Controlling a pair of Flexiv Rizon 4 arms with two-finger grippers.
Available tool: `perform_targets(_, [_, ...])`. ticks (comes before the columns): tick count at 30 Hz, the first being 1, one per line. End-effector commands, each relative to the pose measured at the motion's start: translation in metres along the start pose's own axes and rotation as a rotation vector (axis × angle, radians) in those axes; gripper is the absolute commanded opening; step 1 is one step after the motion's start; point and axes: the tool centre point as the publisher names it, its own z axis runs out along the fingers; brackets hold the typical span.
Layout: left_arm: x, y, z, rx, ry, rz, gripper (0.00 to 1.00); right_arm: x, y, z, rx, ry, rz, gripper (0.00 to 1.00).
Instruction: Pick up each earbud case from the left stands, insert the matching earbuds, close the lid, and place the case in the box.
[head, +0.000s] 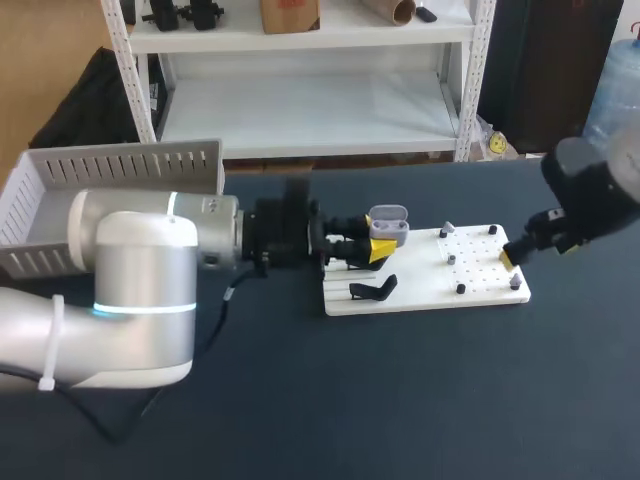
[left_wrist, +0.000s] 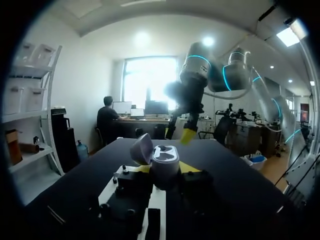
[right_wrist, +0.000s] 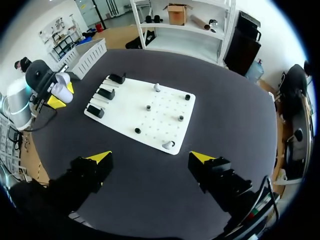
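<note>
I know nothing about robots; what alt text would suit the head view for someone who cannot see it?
The left gripper holds an open grey earbud case at the left end of a white board on a dark table. The right gripper hovers near the board's right edge.

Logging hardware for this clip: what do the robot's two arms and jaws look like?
Left arm: rounded silver-white links, a glowing cyan ring, a white cable tie, a black cable trailing off it and a black wrist. Right arm: the same silver with cyan rings, black toward the wrist. Both sets of jaws are black, blocky, with bright yellow tips.
</note>
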Motion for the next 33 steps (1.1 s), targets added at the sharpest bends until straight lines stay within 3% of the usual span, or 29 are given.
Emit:
perform_targets(1, [-0.001,-0.003,-0.008,-0.043,0.002,0.006,0.0,0.01,0.003,0.001,0.385,0.006,0.002,1.0])
perform_targets(3, [-0.001,-0.002,-0.009,-0.045,0.005,0.0,0.0,0.013,0.0,0.004,0.482,0.01,0.027,1.0])
perform_targets(18, [-0.001,-0.001,-0.01,-0.04,-0.004,-0.004,0.0,0.013,0.0,0.004,0.482,0.01,0.027,1.0])
perform_targets(20, [-0.001,-0.001,-0.01,-0.04,-0.004,-0.004,0.0,0.012,0.005,0.019,0.634,0.053,0.034,1.0])
perform_targets(22, [-0.001,-0.001,-0.01,-0.04,-0.004,-0.004,0.0,0.01,0.006,0.029,0.673,0.077,0.046,1.0])
perform_targets(28, [-0.001,-0.001,-0.01,-0.04,-0.004,-0.004,0.0,0.015,0.014,0.046,0.723,0.084,0.044,1.0])
perform_targets(33, [-0.001,-0.001,-0.01,-0.04,-0.004,-0.004,0.0,0.017,0.005,0.059,0.765,0.095,0.045,1.0])
